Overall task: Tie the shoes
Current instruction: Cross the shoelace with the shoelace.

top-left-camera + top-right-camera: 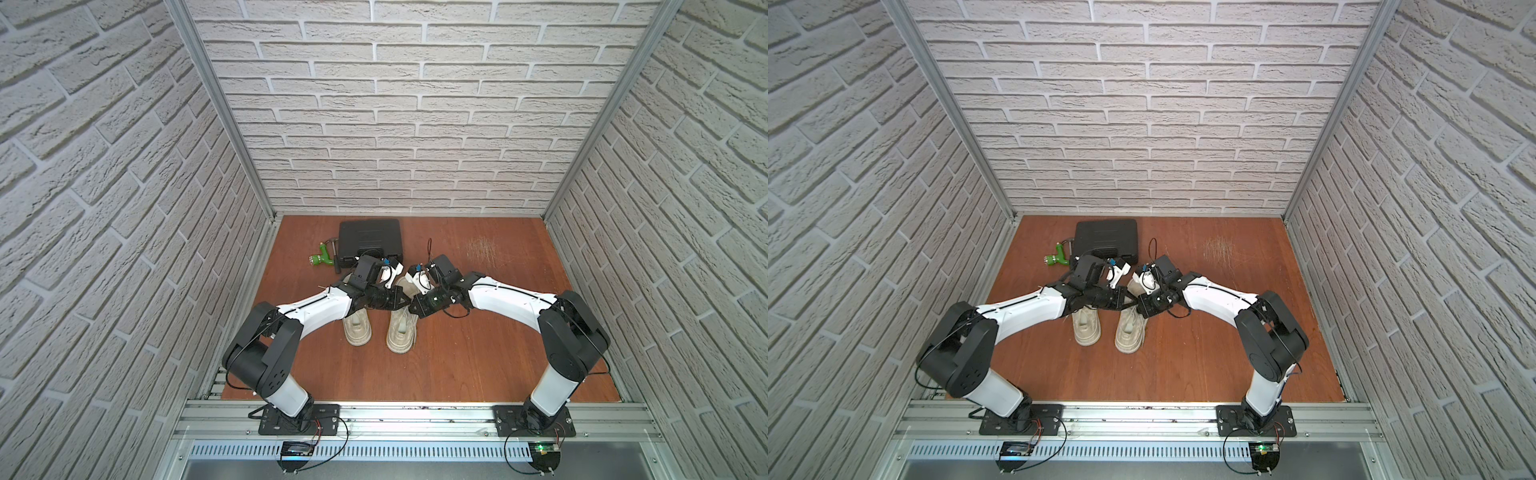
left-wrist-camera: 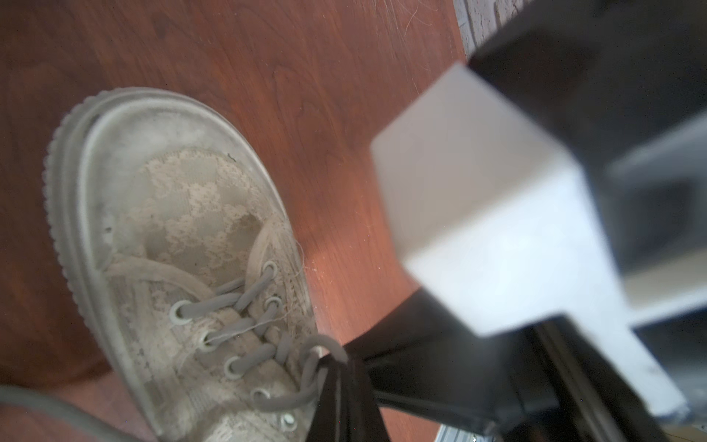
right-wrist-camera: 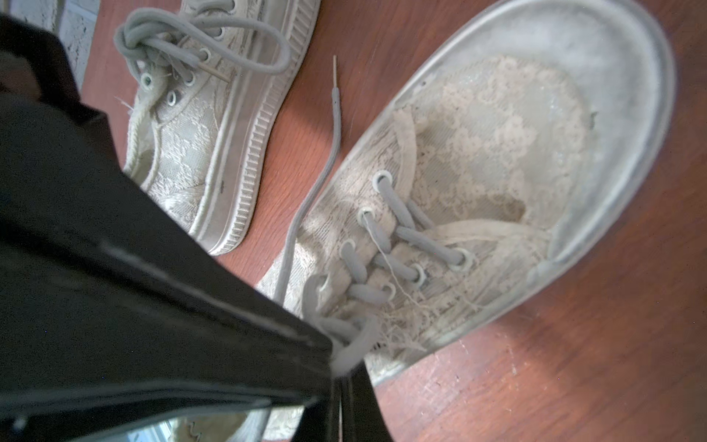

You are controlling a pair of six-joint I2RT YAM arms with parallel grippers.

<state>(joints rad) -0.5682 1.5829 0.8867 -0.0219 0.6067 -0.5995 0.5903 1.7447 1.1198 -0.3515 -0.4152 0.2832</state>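
Shoes (image 1: 401, 332) sit half-covered above; wrist views show the lace (image 2: 332, 343) pinched.

light: bright, even | top views: edges bowed | wrist views: near parts blurred

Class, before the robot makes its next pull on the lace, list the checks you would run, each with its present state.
1. Check left gripper is shut on the lace: ok.
2. Check right gripper is shut on the same lace: ok.
3. Both grippers meet over one shoe: ok.
4. Knot formed on that shoe: cannot tell, hidden at the grip.
5. The loose lace end lies free on the table: ok.
6. The other shoe shows a knot and loop: ok.
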